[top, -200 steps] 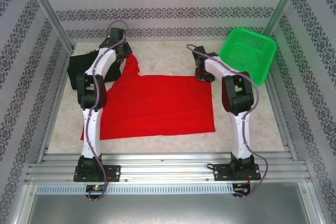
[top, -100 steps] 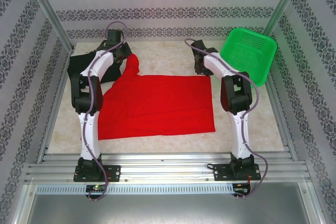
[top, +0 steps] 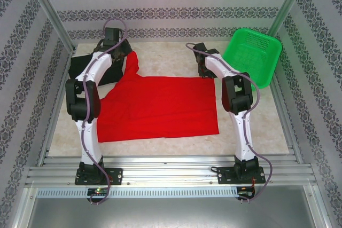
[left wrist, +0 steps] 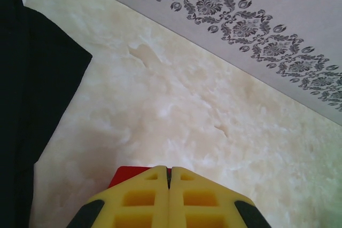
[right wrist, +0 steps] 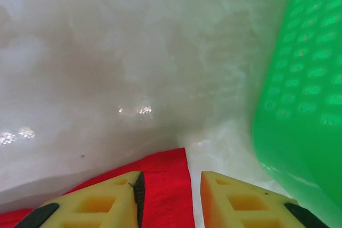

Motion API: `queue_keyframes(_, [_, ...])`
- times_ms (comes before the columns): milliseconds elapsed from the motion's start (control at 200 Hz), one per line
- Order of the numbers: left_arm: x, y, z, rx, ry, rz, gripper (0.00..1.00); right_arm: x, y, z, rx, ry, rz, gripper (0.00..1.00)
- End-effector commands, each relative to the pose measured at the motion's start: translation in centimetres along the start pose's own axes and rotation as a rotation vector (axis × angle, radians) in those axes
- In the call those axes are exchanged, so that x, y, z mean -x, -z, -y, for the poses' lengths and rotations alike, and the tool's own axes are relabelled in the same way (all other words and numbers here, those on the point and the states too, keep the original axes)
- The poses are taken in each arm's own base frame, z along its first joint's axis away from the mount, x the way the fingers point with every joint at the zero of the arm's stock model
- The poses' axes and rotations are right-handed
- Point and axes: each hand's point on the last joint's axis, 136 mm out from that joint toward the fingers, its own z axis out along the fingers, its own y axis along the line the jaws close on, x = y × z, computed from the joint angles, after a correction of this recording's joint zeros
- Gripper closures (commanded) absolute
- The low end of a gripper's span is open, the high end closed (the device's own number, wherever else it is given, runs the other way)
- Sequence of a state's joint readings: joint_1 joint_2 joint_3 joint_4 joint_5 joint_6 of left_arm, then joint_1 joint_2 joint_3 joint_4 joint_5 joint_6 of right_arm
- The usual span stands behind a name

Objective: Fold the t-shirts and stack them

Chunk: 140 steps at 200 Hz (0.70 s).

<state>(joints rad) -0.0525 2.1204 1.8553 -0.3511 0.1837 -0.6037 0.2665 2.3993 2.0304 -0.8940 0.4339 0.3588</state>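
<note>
- The red shirt (top: 160,105) lies spread at the centre of the table (top: 165,54), with its 11 o'clock corner drawn up. The black shirt (top: 80,68) sits at 10 o'clock and the basket (top: 254,54) at 2.
- The left pincer (left wrist: 169,177) has its jaws pressed together with red cloth peeking from beneath, so it seems to pinch that raised corner.
- The right pincer (right wrist: 171,177) stands apart, straddling the shirt's 1 o'clock corner and not yet clamped.
- Step in hand, as I judge it: taking both far corners for a fold toward 6 o'clock.
- To do it well, lower the right pincer until the hem sits deep between the fingers, then close. Lift both corners level, clear of the basket.
</note>
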Motion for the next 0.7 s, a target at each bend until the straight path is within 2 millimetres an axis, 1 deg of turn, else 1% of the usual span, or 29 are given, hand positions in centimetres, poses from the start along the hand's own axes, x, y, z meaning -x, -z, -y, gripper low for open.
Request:
queue_keyframes(0, [2.1, 1.7, 0.7, -0.042, 0.007, 0.065, 1.00, -1.2, -0.3, 0.5, -0.066, 0.046, -0.041, 0.67])
queue_keyframes(230, [2.4, 2.5, 1.2, -0.064, 0.018, 0.080, 1.00, -1.7, -0.7, 0.8, -0.089, 0.039, -0.062, 0.74])
queue_keyframes(290, [2.5, 2.8, 1.3, -0.072, 0.020, 0.085, 1.00, -1.6, -0.7, 0.8, -0.092, 0.043, -0.062, 0.75])
queue_keyframes(410, [3.0, 3.9, 1.7, -0.079, 0.017, 0.109, 1.00, -1.6, -0.9, 0.4, -0.081, 0.059, -0.072, 0.79])
queue_keyframes(560, [3.1, 5.3, 1.8, -0.086, 0.019, 0.132, 1.00, -1.6, -0.8, -0.1, -0.096, 0.077, -0.062, 0.80])
queue_keyframes(694, [2.9, 6.1, 1.8, -0.091, 0.030, 0.137, 1.00, -1.6, -0.7, 0.1, -0.106, 0.060, -0.060, 0.72])
